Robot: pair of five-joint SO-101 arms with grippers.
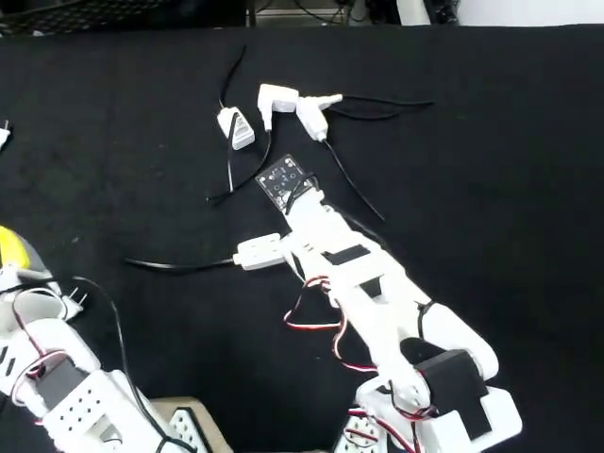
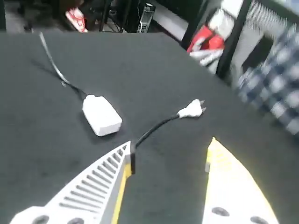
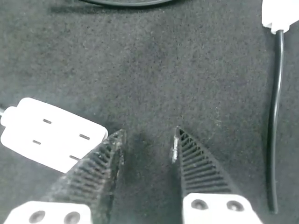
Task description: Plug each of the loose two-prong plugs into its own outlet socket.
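Right gripper and left gripper are spread, empty. The socket is found mid-frame, a plug at upper centre; its body should be pinched, prongs kept free.

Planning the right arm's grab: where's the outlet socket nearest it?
High view: the outlet socket lies mid-table beside the right arm, black cord trailing leftward. Right wrist view: it sits just outside the open right gripper.
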